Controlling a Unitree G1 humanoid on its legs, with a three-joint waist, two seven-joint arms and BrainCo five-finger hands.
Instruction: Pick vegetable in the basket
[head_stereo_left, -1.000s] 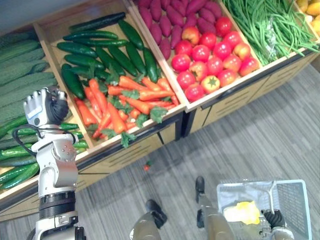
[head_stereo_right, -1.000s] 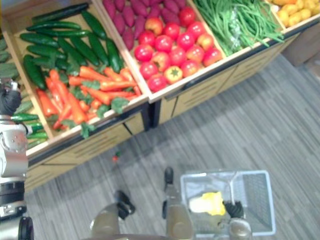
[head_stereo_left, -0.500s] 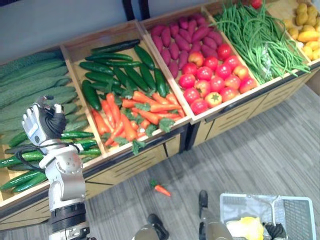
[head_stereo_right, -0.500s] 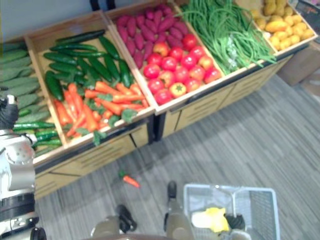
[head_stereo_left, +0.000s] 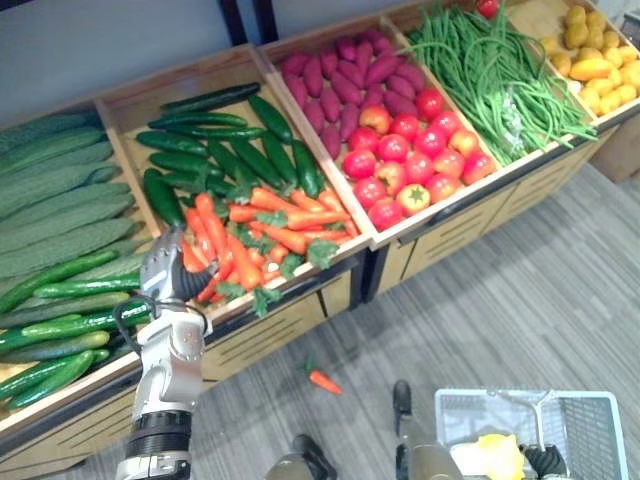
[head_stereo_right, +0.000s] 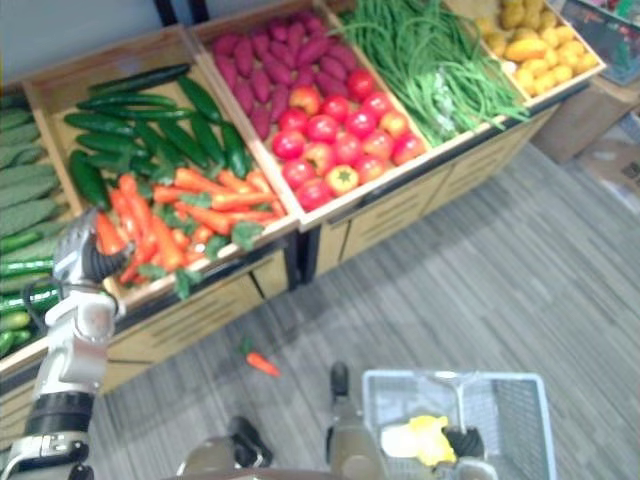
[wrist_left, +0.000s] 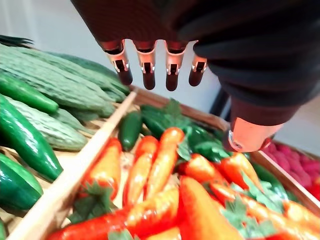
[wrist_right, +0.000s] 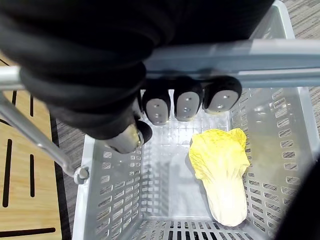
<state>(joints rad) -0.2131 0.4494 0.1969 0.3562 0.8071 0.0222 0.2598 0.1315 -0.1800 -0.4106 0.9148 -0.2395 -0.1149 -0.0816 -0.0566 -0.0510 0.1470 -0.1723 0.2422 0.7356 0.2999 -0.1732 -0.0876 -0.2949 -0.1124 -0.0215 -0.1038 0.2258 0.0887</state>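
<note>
**Item: left hand over the carrot bin, pick not yet made**

Risks, as we judge them:
- A loose carrot (head_stereo_left: 322, 380) lies on the floor (head_stereo_left: 520, 300) below the bench (head_stereo_left: 290, 322). The left hand (head_stereo_left: 172, 268) hovers at the bin's front lip, so a sweeping close could push another carrot over that edge.
- The carrots (wrist_left: 160, 165) are heaped crosswise with their green tops tangled. We expect a lifted one to drag a neighbour along.
- They are smooth and tapered, and a pinch near the thin end may slip.
- The basket (head_stereo_left: 592, 412) hangs low on the robot's right, well apart from the bin. A weak hold could fail during the carry across.

Left fingers (wrist_left: 146, 70): straight and spread in a row, thumb off to one side, nothing held.

Right hand (wrist_right: 186, 105): fingers curled round the basket's handle (wrist_right: 240, 57). A yellow cabbage (wrist_right: 220, 170) lies inside.

Position of the goods: the carrots lie just beneath and ahead of the left fingertips, near but not touching. The nearest orange roots point away from the hand. A wooden divider (wrist_left: 75, 175) runs beside them, with cucumbers (wrist_left: 25, 145) beyond it.
</note>
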